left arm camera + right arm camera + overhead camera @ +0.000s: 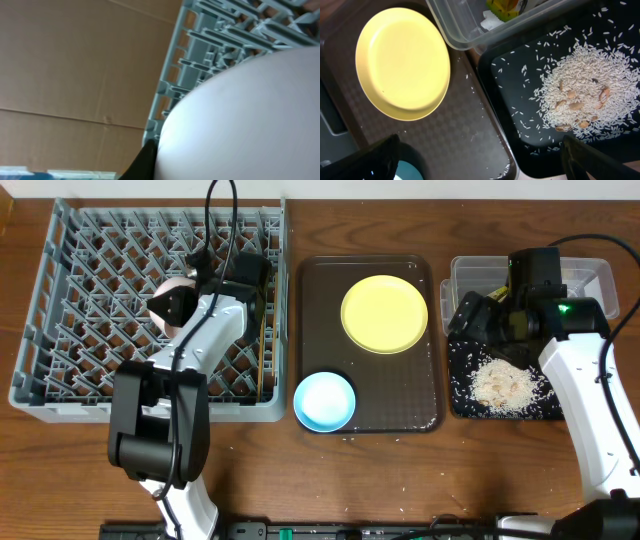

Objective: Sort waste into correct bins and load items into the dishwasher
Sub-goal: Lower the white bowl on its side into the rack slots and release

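Overhead: the left gripper [180, 305] appears to be loading a round white bowl [172, 288] into the grey lattice dish rack [60, 300] at the far-left corner.

Left wrist: the bowl fills the lower right of the view, and I cannot tell the grip.

Right wrist: the right gripper [482, 160] is spread and empty over the shallow black tray [502, 107] of loose rice [580, 85]. The round yellow plate [402, 62] is likely next and needs a rim grasp.

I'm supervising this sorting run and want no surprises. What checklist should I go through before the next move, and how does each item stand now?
1. Right hand open and empty: ok.
2. Rice pile in black tray: ok.
3. Wrapper in clear tub: ok.
4. Yellow plate and light-blue bowl in dish rack: not ok, both on brown tray.
5. White bowl seated in rack: cannot tell.
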